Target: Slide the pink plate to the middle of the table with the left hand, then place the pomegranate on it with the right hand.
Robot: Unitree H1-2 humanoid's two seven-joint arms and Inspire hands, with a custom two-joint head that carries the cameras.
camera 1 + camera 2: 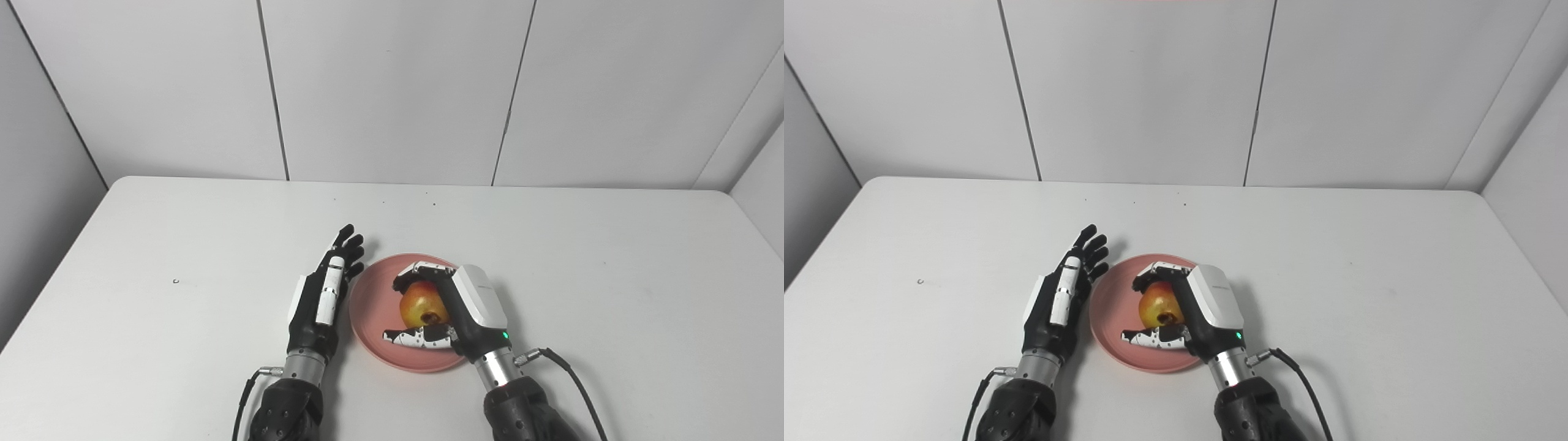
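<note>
two black forearms enter from the bottom edge, each trailing a dark cable at the wrist, above a white table (184, 233) backed by pale wall panels (392, 86).

the right hand (450, 306), white-backed with a green light lit near its wrist, is over the pink plate (367, 306) and wraps the pomegranate (421, 306): its fingers (422, 269) curl over the far side of the fruit and its thumb (413, 337) lies under the near side, so the hand is closed on the fruit. the pomegranate, yellow with a red blush and a dark calyx facing the camera, sits within the outline of the plate; whether it touches the plate's surface or is held just above it cannot be told from these views.

the pink plate lies on the table, about midway between the table's left and right sides, between the two hands.

the left hand (324, 288) holds nothing. it stands on edge just beside the plate's left rim, fingers straight, close together and pointing away from the camera, the thumb laid along the top. whether it touches the rim is unclear.

a few small dark specks (433, 204) dot the far part of the table, and a tiny mark (176, 281) shows at the left.
</note>
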